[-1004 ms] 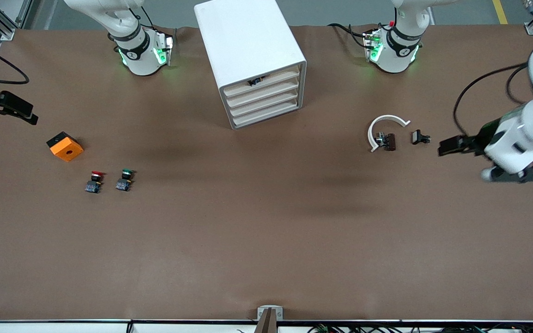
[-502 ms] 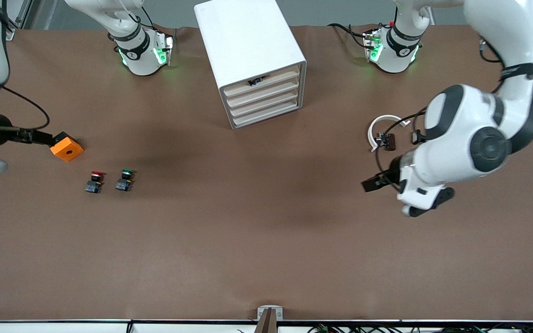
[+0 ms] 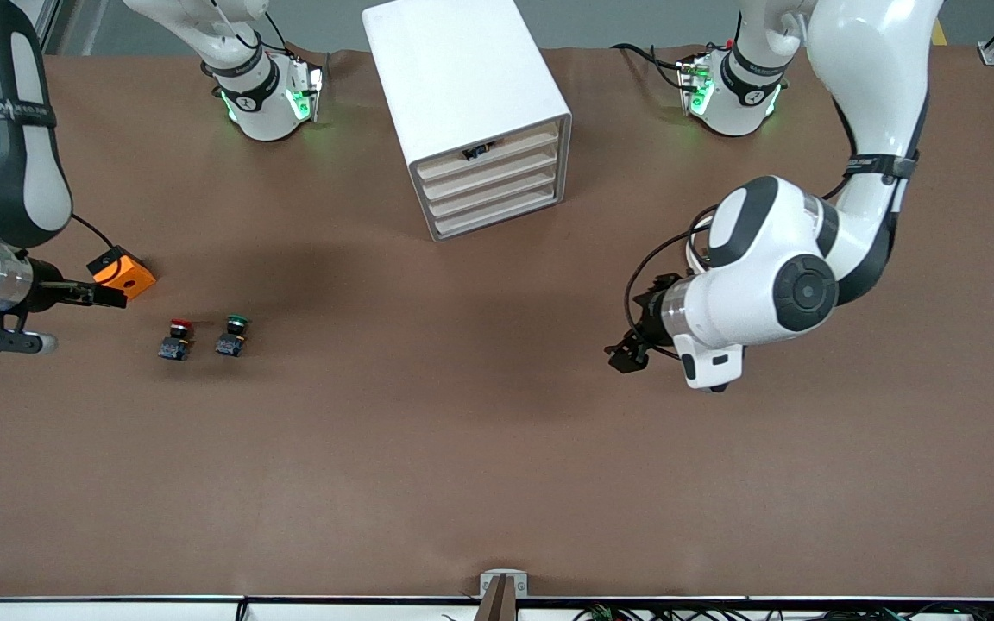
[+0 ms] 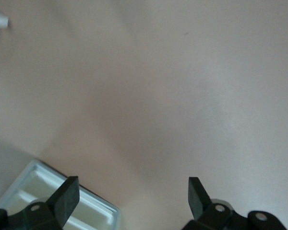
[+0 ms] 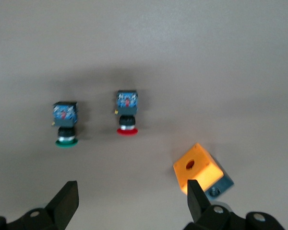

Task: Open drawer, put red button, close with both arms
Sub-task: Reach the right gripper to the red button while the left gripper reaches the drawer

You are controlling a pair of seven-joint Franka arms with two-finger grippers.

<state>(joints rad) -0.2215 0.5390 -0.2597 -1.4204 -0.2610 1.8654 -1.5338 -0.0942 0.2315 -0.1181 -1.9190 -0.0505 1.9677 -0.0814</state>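
Note:
The white cabinet (image 3: pixel 462 86) stands between the arm bases, and its second-highest drawer (image 3: pixel 490 171) is shut. The red button (image 3: pixel 178 336) sits on the table toward the right arm's end, beside a green-capped one (image 3: pixel 234 334). It also shows in the right wrist view (image 5: pixel 126 115), with the green one (image 5: pixel 66 123) beside it. My right gripper (image 3: pixel 113 296) hovers open and empty (image 5: pixel 132 199) by an orange box (image 3: pixel 124 274), near the buttons. My left gripper (image 3: pixel 624 355) hovers open and empty (image 4: pixel 133 197) over bare table toward the left arm's end.
The orange box (image 5: pixel 201 170) has a round hole on top. A small dark thing (image 3: pixel 474 153) shows at the cabinet's topmost drawer. A corner of the cabinet's front (image 4: pixel 86 206) shows in the left wrist view. The left arm covers the small parts under it.
Both arms swung in over the table. The left gripper moved toward the middle. The right gripper moved in beside the orange box. Both stay open.

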